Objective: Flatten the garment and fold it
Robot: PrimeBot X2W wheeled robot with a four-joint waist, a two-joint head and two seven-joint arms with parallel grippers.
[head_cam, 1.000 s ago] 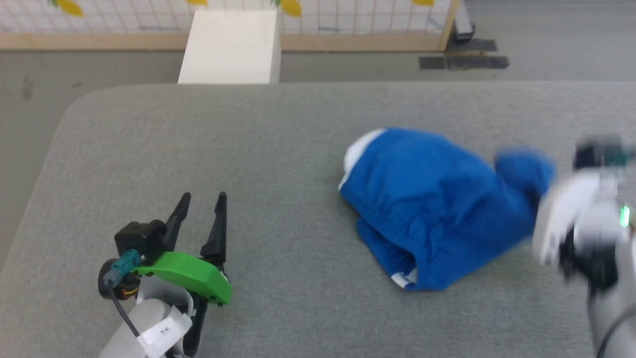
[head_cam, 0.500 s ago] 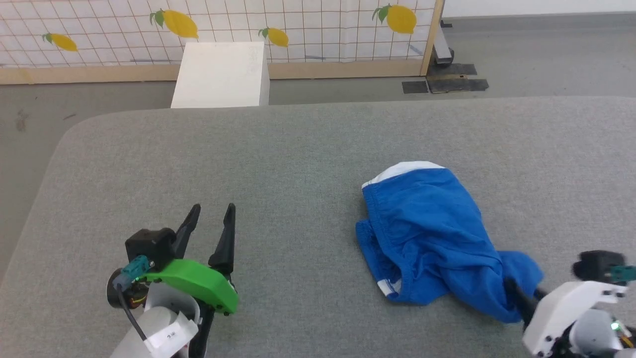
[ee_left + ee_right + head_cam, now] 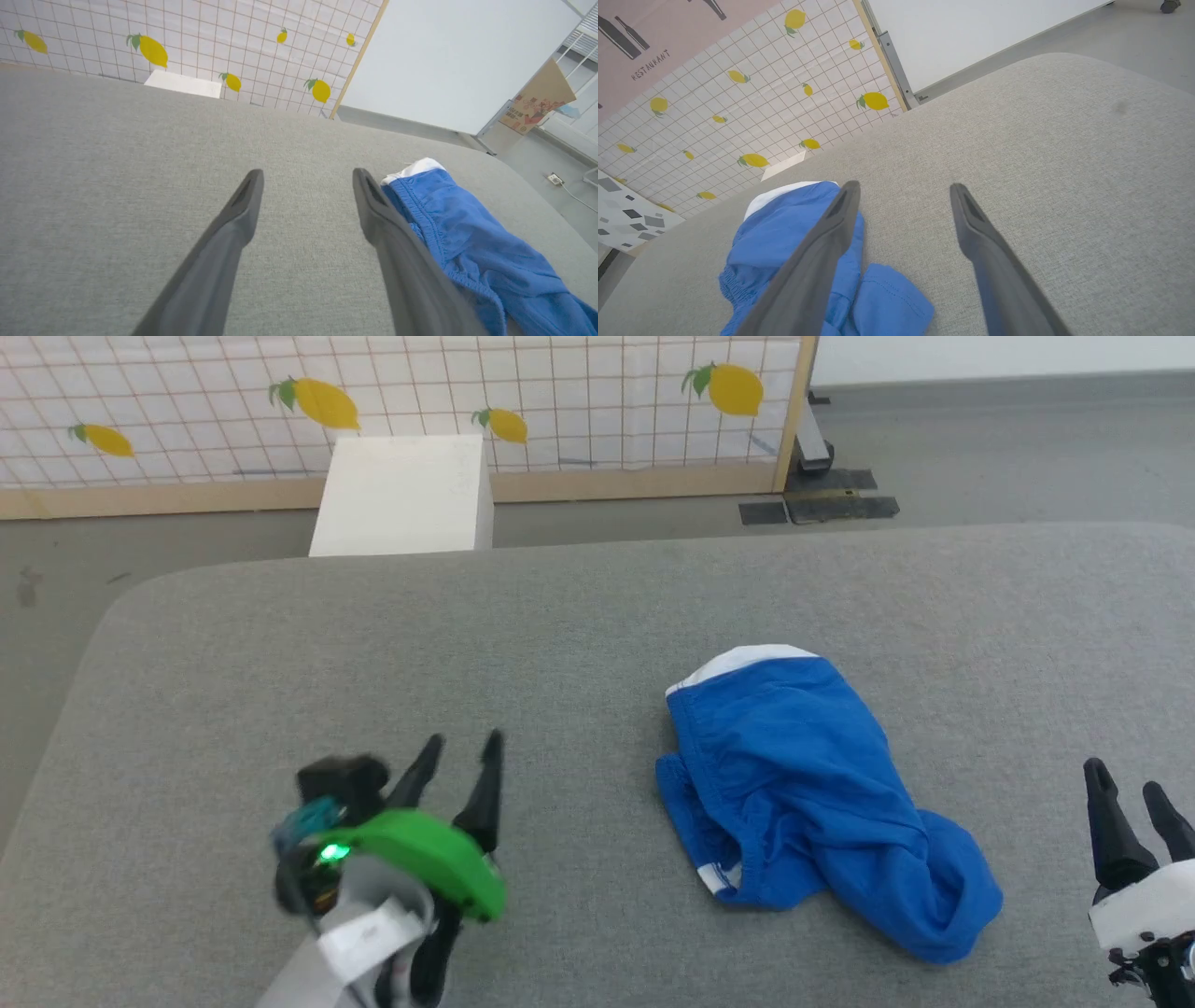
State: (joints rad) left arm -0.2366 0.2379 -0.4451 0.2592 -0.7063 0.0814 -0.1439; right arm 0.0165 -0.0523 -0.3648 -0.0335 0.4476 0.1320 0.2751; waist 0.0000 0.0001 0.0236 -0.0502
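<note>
The bright blue shorts (image 3: pixel 805 793) lie crumpled in a heap on the grey padded table (image 3: pixel 523 644), a white stripe showing at the far end and a bit of white trim at the near left. My left gripper (image 3: pixel 461 750) is open at the lower left, well left of the heap, nothing between its fingers. My right gripper (image 3: pixel 1128 783) is open at the lower right, a short way right of the cloth. In the left wrist view the shorts (image 3: pixel 472 247) lie right of my left gripper (image 3: pixel 306 175). In the right wrist view the shorts (image 3: pixel 784 233) lie left of my right gripper (image 3: pixel 903 186).
A white box (image 3: pixel 401 495) stands on the floor beyond the table's far edge, in front of a lemon-print partition (image 3: pixel 392 401) with a wooden frame. The table's rounded left corner (image 3: pixel 121 607) is near my left arm.
My right gripper has let go of the shorts and moved off to the right, now open. The cloth has dropped into a heap. My left gripper has shifted right. The head camera tilted.
</note>
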